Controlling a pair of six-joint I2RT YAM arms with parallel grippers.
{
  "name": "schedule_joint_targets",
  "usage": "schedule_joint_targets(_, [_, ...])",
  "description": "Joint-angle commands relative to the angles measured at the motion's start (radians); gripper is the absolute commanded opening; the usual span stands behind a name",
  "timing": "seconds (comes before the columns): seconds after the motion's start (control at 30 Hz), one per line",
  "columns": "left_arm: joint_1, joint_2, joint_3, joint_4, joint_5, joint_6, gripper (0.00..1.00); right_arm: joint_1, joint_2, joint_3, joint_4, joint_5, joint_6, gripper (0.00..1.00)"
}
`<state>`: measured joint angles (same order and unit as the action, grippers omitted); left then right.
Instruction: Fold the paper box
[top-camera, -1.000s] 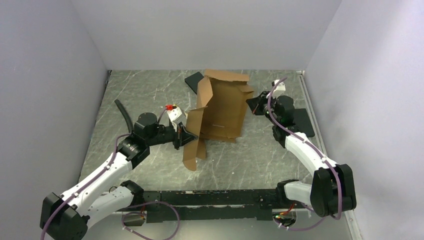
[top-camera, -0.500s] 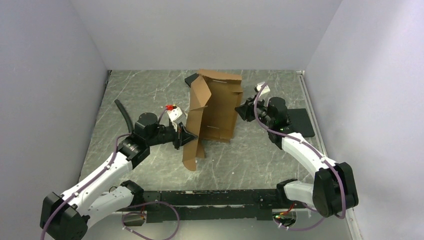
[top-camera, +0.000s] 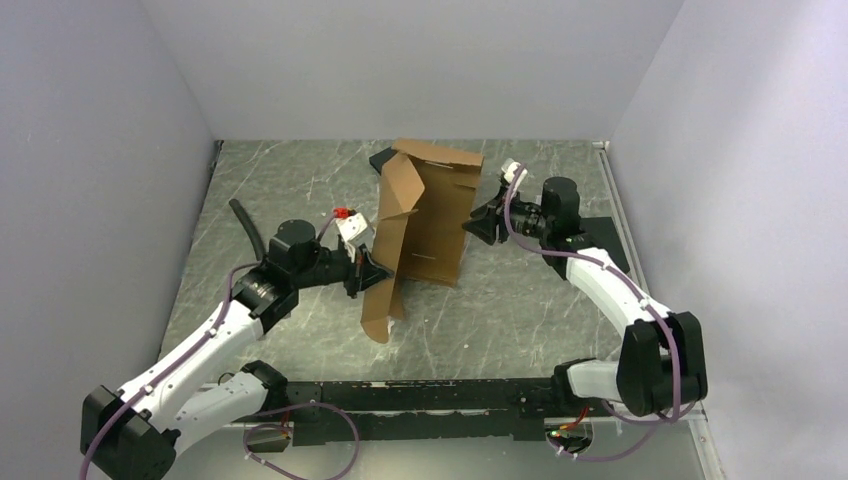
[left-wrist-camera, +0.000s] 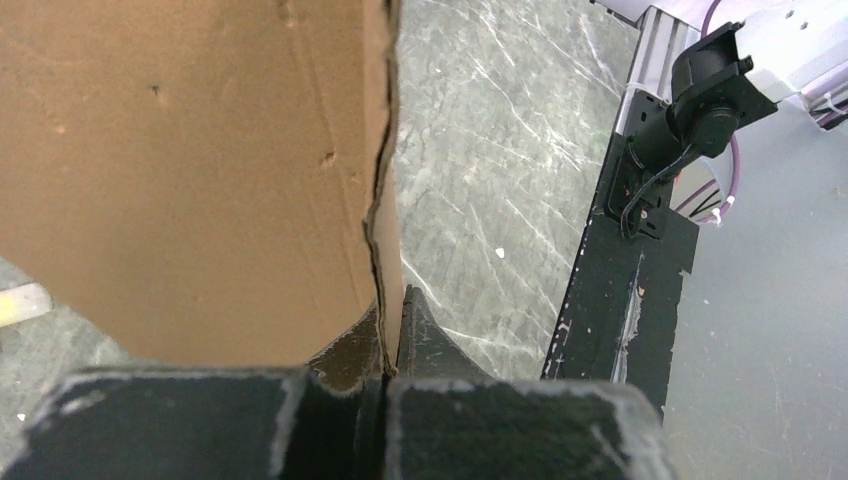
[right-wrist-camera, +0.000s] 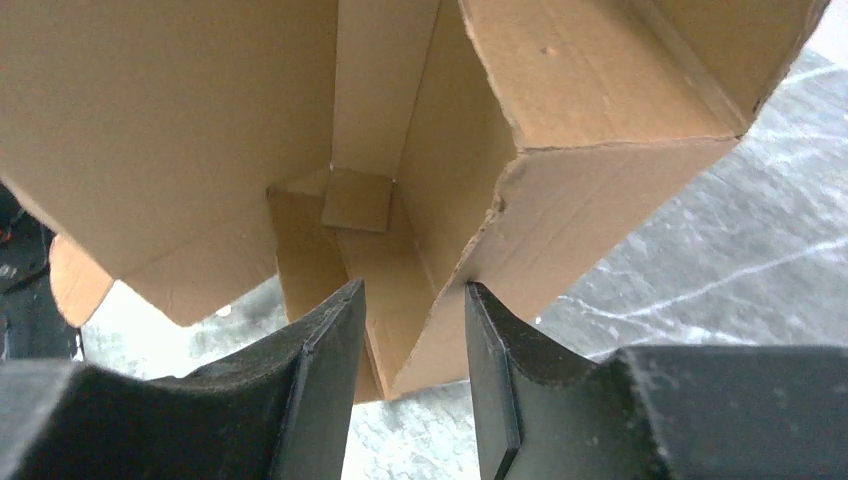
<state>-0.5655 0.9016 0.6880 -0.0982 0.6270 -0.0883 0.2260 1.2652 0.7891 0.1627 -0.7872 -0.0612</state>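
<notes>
The paper box (top-camera: 428, 212), brown cardboard, stands on edge at mid-table with its flaps half raised. My left gripper (top-camera: 368, 272) is shut on its lower left flap. In the left wrist view the flap's edge (left-wrist-camera: 384, 250) runs down into the pinched jaws of the left gripper (left-wrist-camera: 390, 345). My right gripper (top-camera: 478, 226) is at the box's right side, open. In the right wrist view the box (right-wrist-camera: 560, 190) shows its open inside. A folded corner of it hangs between the spread fingers of the right gripper (right-wrist-camera: 412, 305), unclamped.
A flat black slab (top-camera: 384, 158) lies behind the box at the back. Another black slab (top-camera: 608, 246) lies under the right arm near the right wall. A curved black tube (top-camera: 246, 228) rests on the left. Grey walls enclose the table on three sides.
My right gripper has opened and moved left along with the box's right side. The box has swung left into a narrower, more upright stand. The left gripper keeps its hold.
</notes>
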Motion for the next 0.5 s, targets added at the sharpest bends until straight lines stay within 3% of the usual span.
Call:
schedule_joint_targets(0.0, [-0.003, 0.027, 0.082, -0.034, 0.059, 0.076, 0.0, -0.002, 0.039, 0.106, -0.078, -0.196, -0.142, 0.45])
schedule_joint_targets(0.07, [0.0, 0.036, 0.086, -0.025, 0.071, 0.107, 0.0, -0.008, 0.056, 0.147, -0.151, -0.219, -0.205, 0.48])
schedule_joint_targets(0.2, [0.011, 0.037, 0.08, -0.026, 0.084, 0.129, 0.0, -0.055, 0.069, 0.146, -0.15, -0.182, -0.171, 0.54])
schedule_joint_targets(0.33, [0.022, 0.02, 0.066, -0.033, 0.078, 0.155, 0.0, -0.139, 0.101, 0.145, -0.189, -0.289, -0.173, 0.56])
schedule_joint_targets(0.47, [0.031, 0.017, 0.075, -0.073, 0.066, 0.191, 0.0, -0.16, 0.084, 0.152, -0.303, -0.328, -0.31, 0.56])
